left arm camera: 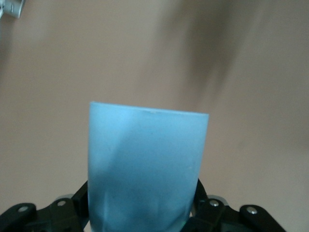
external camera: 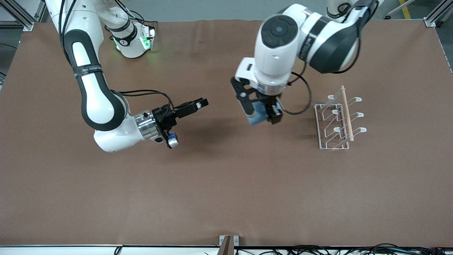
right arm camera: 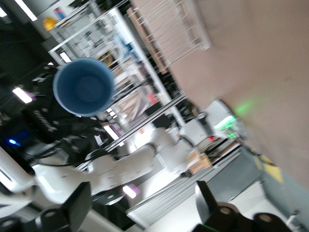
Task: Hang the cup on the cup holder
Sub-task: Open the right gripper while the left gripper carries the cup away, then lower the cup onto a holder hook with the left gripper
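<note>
The light blue cup [external camera: 255, 117] hangs in the air over the middle of the table, with my left gripper [external camera: 262, 118] shut on it from above. In the left wrist view the cup [left arm camera: 147, 164] fills the space between the fingers [left arm camera: 202, 195] of my left gripper [left arm camera: 140, 200]. The white wire cup holder [external camera: 320, 124] with its wooden rod stands on the table toward the left arm's end, apart from the cup. My right gripper [external camera: 188, 123] hovers beside the cup, toward the right arm's end, open with nothing in it. Its wrist view shows the cup's mouth [right arm camera: 84, 87], the cup holder [right arm camera: 174, 34] and the wide gap of my right gripper [right arm camera: 142, 200].
A brown cover [external camera: 226, 191] spreads over the whole table. The right arm's base [external camera: 136, 40] glows green at the table's edge farthest from the camera. A small bracket [external camera: 227, 244] and cables sit at the edge nearest the camera.
</note>
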Robot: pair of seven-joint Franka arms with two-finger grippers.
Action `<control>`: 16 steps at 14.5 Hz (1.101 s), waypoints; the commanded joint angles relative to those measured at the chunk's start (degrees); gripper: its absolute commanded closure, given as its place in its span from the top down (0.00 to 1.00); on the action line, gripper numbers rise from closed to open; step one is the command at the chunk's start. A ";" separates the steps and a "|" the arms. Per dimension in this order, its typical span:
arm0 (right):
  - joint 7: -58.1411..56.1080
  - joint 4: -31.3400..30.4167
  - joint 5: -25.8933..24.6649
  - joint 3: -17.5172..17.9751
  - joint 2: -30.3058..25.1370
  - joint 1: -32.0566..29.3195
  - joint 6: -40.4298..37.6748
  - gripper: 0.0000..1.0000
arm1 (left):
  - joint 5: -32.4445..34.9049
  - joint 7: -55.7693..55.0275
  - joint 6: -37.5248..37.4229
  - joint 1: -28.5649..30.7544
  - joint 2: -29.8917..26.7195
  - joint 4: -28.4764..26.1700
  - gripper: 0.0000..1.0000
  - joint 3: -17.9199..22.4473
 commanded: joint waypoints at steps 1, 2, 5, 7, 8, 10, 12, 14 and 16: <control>1.27 -0.75 -11.00 -3.29 -2.14 -0.32 2.15 1.00 | 7.45 5.95 -5.61 1.66 -0.52 -0.25 0.25 -0.30; 1.27 -1.18 -16.53 -5.13 -3.62 -0.32 3.64 1.00 | 10.53 7.71 -7.80 3.06 -0.26 -0.43 0.25 -0.30; 1.09 -1.27 -31.30 -10.67 -6.35 0.02 5.84 1.00 | 16.95 14.30 -11.77 6.32 0.97 -0.95 0.28 -0.30; 1.26 -1.36 -46.13 -11.48 -10.30 -0.23 10.14 1.00 | 22.57 18.44 -12.66 6.94 1.15 -3.23 0.28 -0.30; 1.27 -1.28 -51.34 -11.57 -11.97 -0.58 10.85 1.00 | 25.64 18.63 -12.75 6.94 1.15 -4.63 0.28 -0.30; 1.09 -0.84 -56.90 -12.79 -14.26 -2.42 11.65 1.00 | 31.45 18.63 -14.84 6.94 1.24 -7.88 0.27 -0.30; 1.09 0.30 -61.12 -14.20 -16.37 -3.22 11.04 1.00 | 37.25 18.46 -17.83 6.51 3.51 -10.35 0.27 -0.21; 1.09 3.36 -66.03 -15.86 -17.26 -3.40 10.42 1.00 | 42.00 17.84 -18.81 6.15 4.75 -13.77 0.27 -0.21; 1.09 9.42 -72.72 -16.40 -17.17 -3.49 6.40 1.00 | 46.04 17.66 -18.73 6.50 5.45 -16.76 0.27 -0.21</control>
